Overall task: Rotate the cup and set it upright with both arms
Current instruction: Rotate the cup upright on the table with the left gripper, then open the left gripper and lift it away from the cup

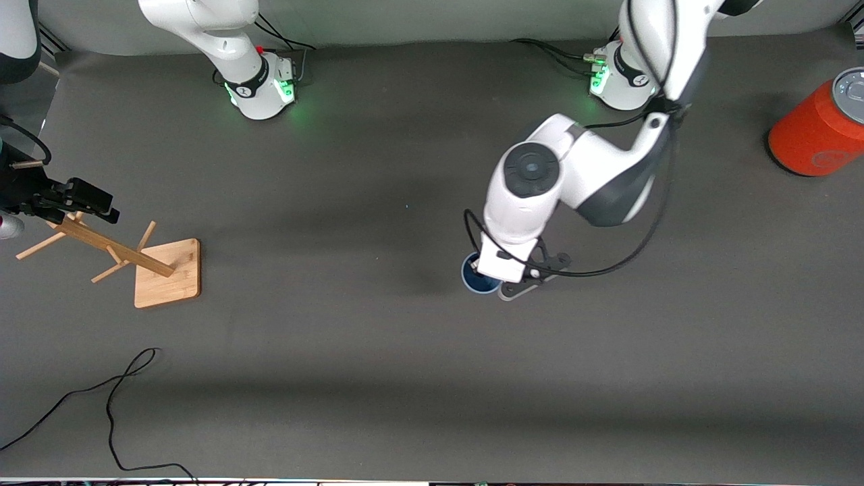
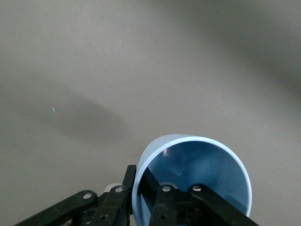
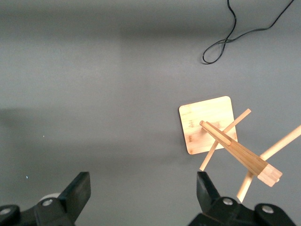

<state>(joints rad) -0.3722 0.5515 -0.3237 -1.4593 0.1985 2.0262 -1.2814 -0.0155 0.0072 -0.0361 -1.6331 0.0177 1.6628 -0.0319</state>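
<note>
I have the cup [image 2: 197,174] under the left gripper [image 1: 496,273], near the middle of the table, a little toward the left arm's end; its mouth faces up, one finger [image 2: 153,188] inside the rim and one outside, pinching the wall. It looks light, stiff and smooth (likely slippery), so I'd grip the wall gently. The right gripper [image 3: 143,188] waits spread wide over the wooden rack [image 1: 108,250] by the right arm's edge.

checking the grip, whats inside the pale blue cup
One black finger of the left gripper reaches inside the small pale blue tapered cup, the other stays outside, clamping the wall. The darker blue inside otherwise looks empty; the fingers cover part of the bottom.
</note>
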